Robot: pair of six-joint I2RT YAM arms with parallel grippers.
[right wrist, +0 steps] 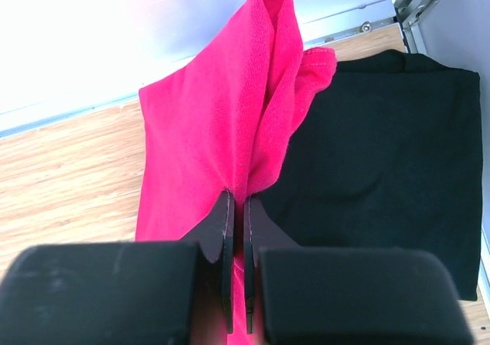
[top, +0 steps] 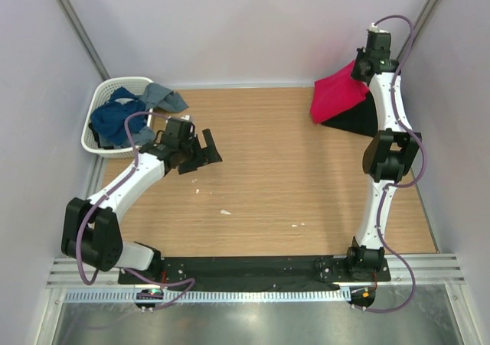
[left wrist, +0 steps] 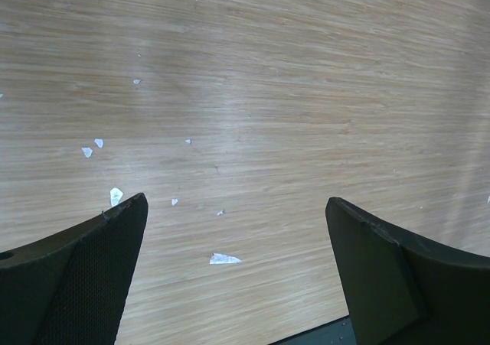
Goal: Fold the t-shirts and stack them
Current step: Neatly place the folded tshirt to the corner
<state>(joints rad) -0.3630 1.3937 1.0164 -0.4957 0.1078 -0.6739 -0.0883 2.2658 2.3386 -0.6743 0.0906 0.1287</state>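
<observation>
The crimson red t-shirt hangs bunched at the far right corner, lifted off the table. My right gripper is shut on a fold of it; the right wrist view shows the red cloth pinched between the closed fingers. The black t-shirt lies folded flat on the table below and to the right; it also shows in the right wrist view. My left gripper is open and empty over bare wood at the left; its fingers stand wide apart.
A white lattice basket at the far left holds blue and grey cloth. Small white scraps lie on the wooden table. Walls close in on the left, back and right.
</observation>
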